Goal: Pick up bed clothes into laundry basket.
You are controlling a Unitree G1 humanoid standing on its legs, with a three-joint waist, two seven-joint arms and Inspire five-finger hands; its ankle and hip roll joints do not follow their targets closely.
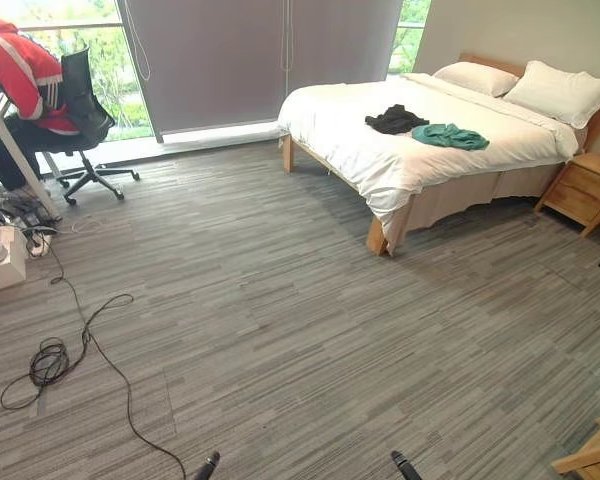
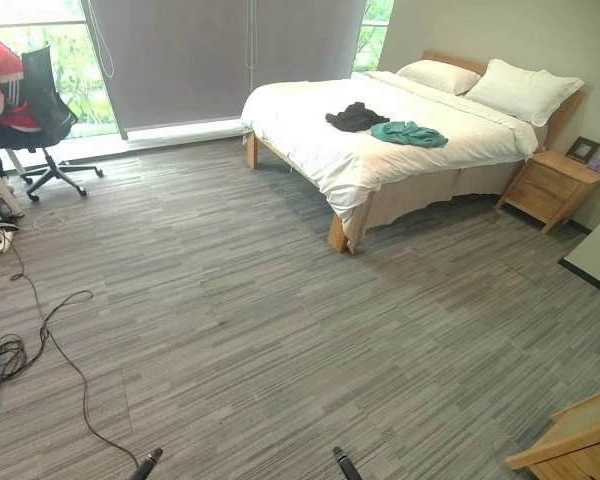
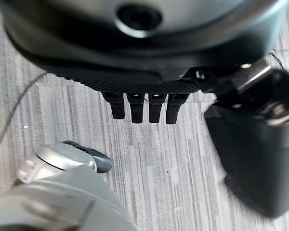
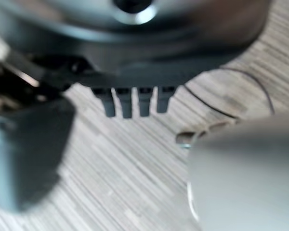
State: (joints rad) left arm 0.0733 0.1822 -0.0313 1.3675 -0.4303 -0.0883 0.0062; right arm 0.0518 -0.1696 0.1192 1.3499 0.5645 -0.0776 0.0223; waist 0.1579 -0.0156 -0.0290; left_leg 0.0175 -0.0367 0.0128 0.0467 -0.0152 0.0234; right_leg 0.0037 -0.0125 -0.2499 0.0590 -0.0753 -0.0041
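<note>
Two garments point(image 1: 427, 127) on bed point(image 1: 380, 165), hands point(image 3: 139, 103) empty

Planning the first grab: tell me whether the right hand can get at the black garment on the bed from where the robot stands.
Probably not yet. The black garment lies mid-bed beside the teal garment, across a wide stretch of floor. The right hand hangs low over the carpet, fingers relaxed. Nothing blocks the path; the robot must walk over first.

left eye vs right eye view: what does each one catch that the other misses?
Left eye view: a white box on the floor. Right eye view: a framed picture standing on the nightstand. Both: the bed with the black garment and the green garment on it, the office chair, and the tips of the left hand and right hand.
</note>
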